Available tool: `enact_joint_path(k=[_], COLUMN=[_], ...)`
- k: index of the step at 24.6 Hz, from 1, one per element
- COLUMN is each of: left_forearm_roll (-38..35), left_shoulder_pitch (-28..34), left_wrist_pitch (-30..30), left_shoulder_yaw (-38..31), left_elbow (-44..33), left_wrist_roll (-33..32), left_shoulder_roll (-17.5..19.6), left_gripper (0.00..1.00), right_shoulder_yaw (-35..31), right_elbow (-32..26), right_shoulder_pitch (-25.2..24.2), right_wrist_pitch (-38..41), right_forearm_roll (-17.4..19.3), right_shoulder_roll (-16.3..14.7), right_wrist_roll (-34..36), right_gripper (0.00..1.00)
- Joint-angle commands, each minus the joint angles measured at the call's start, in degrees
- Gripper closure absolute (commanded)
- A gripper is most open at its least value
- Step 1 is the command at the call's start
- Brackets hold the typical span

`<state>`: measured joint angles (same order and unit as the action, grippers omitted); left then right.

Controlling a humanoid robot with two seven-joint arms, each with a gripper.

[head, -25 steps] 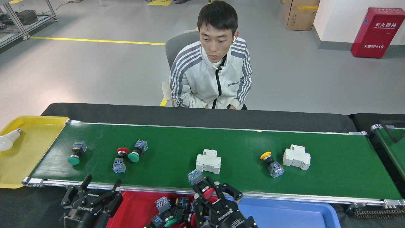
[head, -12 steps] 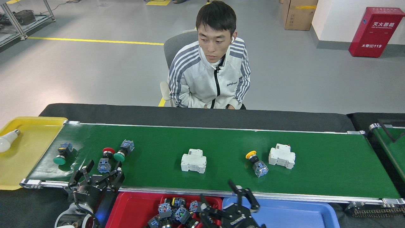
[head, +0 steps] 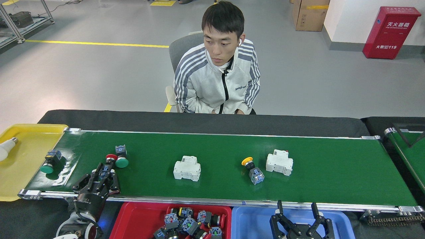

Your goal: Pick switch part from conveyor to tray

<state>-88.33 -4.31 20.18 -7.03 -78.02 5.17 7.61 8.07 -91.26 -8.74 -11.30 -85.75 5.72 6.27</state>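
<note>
Red-capped switch part [head: 109, 163] near conveyor [head: 332, 172] front-left corner, long axis cap-far; left gripper [head: 101, 173] fingers closing around it; right gripper [head: 296, 214] wide, empty.

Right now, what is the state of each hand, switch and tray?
left hand: closing around red-capped switch, grip not clear
right hand: open, empty, over blue tray
yellow-capped switch: lying on conveyor
red tray: holds several switches

Seated person in a white striped zip jacket [head: 217, 83] behind the black-draped desk [head: 199, 121]. Red fire-extinguisher cabinet [head: 391, 32] far right; brown cardboard box [head: 308, 15] near it. White light bulb [head: 6, 149] lies on the yellow plastic tray [head: 23, 166].
</note>
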Motion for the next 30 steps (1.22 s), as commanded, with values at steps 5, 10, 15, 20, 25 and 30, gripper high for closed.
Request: enact_joint_path(k=[5,10,15,20,25,30], left_forearm_roll=[0.18,0.00,0.18,0.53,0.62,0.44], left_shoulder_pitch=[11.77,15.29,15.20,15.20,15.03,14.06], left_wrist_pitch=[16.38,17.09,14.54,1.89,1.45,1.53], left_shoulder_yaw=[5.35,10.89,9.49,2.29,-2.38,-1.94], left_elbow=[-17.42,-20.24,-20.15,-19.36,-16.99,-16.90], left_wrist_roll=[0.11,0.11,0.20,0.28,0.28,0.02], left_shoulder_roll=[-1.55,-2.78,-3.04,-2.69,-2.34,-2.43], left_gripper=[0.76,0.00,0.00,0.00,0.00,0.00], right_shoulder_yaw=[-0.16,-0.42,-0.42,-0.25,0.72,2.83], right_elbow=[6.62,11.99,17.26,23.15,30.36,34.66], right_shoulder_pitch=[9.09,14.19,20.34,25.52,30.62,34.58], right_wrist_pitch=[6.54,17.36,21.32,25.01,25.01,24.83], right_forearm_roll=[0.76,3.40,4.72,5.60,4.98,4.72], right_shoulder_roll=[-4.84,-5.98,-7.30,-6.95,-3.61,-1.59], right_wrist_roll=[-3.90,-4.16,-6.19,-7.15,-7.59,-7.77], right_gripper=[0.02,0.02,0.02,0.02,0.06,0.18])
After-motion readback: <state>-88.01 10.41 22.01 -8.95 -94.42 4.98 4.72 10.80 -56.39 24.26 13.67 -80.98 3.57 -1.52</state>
